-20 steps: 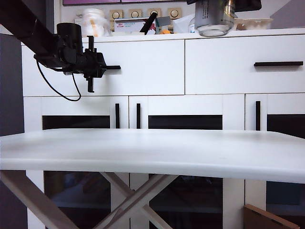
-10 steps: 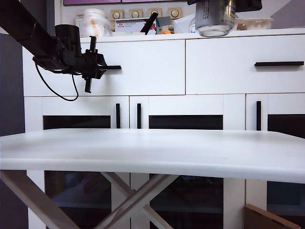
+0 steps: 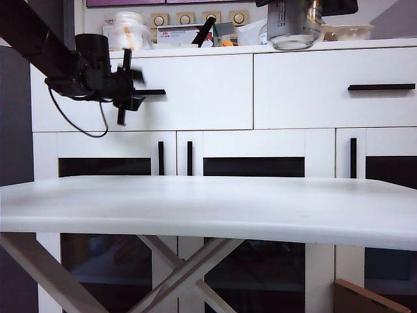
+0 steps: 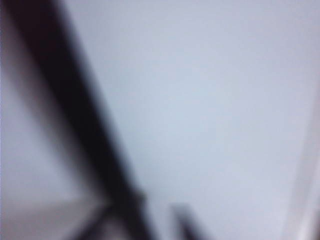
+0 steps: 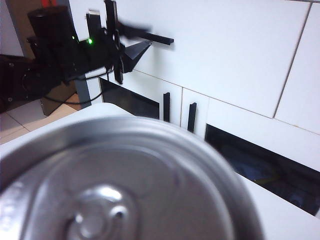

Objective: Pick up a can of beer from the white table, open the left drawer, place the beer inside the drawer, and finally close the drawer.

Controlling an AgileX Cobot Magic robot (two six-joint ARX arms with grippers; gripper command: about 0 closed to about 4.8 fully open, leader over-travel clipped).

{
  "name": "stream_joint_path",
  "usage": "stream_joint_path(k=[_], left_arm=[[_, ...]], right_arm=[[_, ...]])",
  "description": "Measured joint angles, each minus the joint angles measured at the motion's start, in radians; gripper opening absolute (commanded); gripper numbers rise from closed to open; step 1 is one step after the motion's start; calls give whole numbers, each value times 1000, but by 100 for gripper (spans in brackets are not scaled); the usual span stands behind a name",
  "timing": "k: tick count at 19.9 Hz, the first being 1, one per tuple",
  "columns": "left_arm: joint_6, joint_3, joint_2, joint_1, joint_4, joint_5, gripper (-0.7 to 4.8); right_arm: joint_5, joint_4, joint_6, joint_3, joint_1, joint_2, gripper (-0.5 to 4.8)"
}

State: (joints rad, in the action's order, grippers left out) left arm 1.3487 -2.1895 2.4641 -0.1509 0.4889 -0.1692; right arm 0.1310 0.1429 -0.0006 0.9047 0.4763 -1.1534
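The can of beer (image 3: 291,27) hangs high above the white table (image 3: 208,208), in front of the cabinet top, with my right gripper (image 3: 296,8) shut on it. Its silver lid (image 5: 125,195) fills the lower left of the right wrist view. My left gripper (image 3: 135,89) is at the left drawer (image 3: 202,91), whose front sits flush with the cabinet. Its fingers stand apart above and below the black bar handle (image 3: 155,92), blurred by motion. The right wrist view shows that gripper (image 5: 125,42) at the handle (image 5: 157,37). The left wrist view is a blur of white front and dark handle (image 4: 75,100).
The right drawer's handle (image 3: 381,87) is at the far right. A jar (image 3: 127,29), a box (image 3: 179,32) and a bowl (image 3: 348,31) stand on the cabinet top. Glass doors with black vertical handles (image 3: 160,158) are below. Cardboard (image 3: 365,300) lies on the floor.
The left gripper's fingers, shut on the drawer handle before, have parted around it. The right arm and the can have stayed still.
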Motion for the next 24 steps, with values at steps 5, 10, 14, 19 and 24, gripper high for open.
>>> stream_joint_path(k=[5, 10, 14, 19, 24], left_arm=[[127, -5, -6, -5, 23, 74, 397], [133, -14, -6, 0, -15, 106, 380], [135, -14, -6, -2, -33, 105, 380], [153, -14, -2, -1, -53, 101, 380], [172, -14, -2, -1, -56, 102, 380]], right_arm=[[0, 0, 0, 0, 0, 0, -5], [0, 0, 0, 0, 0, 0, -5], [0, 0, 0, 0, 0, 0, -5], [0, 0, 0, 0, 0, 0, -5], [0, 0, 0, 0, 0, 0, -5]])
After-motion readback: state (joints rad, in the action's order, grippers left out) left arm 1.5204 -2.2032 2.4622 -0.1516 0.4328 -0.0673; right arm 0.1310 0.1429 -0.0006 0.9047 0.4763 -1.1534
